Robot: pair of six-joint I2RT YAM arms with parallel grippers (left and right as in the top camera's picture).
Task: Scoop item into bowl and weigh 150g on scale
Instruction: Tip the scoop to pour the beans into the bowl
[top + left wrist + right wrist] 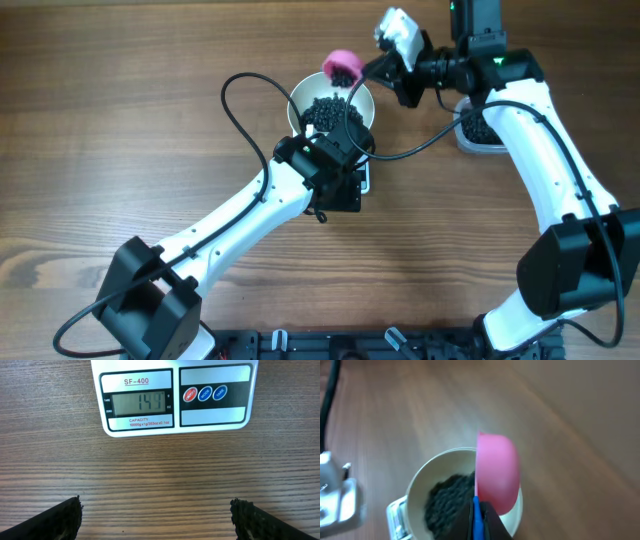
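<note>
The white bowl (pixel 303 100) stands on the scale (pixel 366 178) and holds a heap of the black item (pixel 328 110). Over the bowl's far rim, the pink scoop (pixel 341 66) is tipped on its side. My right gripper (pixel 378 68) is shut on its blue handle (pixel 476 519). In the right wrist view the scoop (pixel 497 472) hangs above the bowl (pixel 415 492) and the item (pixel 445 502). My left gripper (pixel 157 516) is open over bare table just in front of the scale (pixel 175 415), whose display (pixel 139 403) reads 149.
A clear plastic tub (pixel 478 131) with more black pieces sits to the right of the bowl, partly under my right arm. My left wrist (pixel 335 175) covers most of the scale from above. A black cable (pixel 240 110) loops beside the bowl.
</note>
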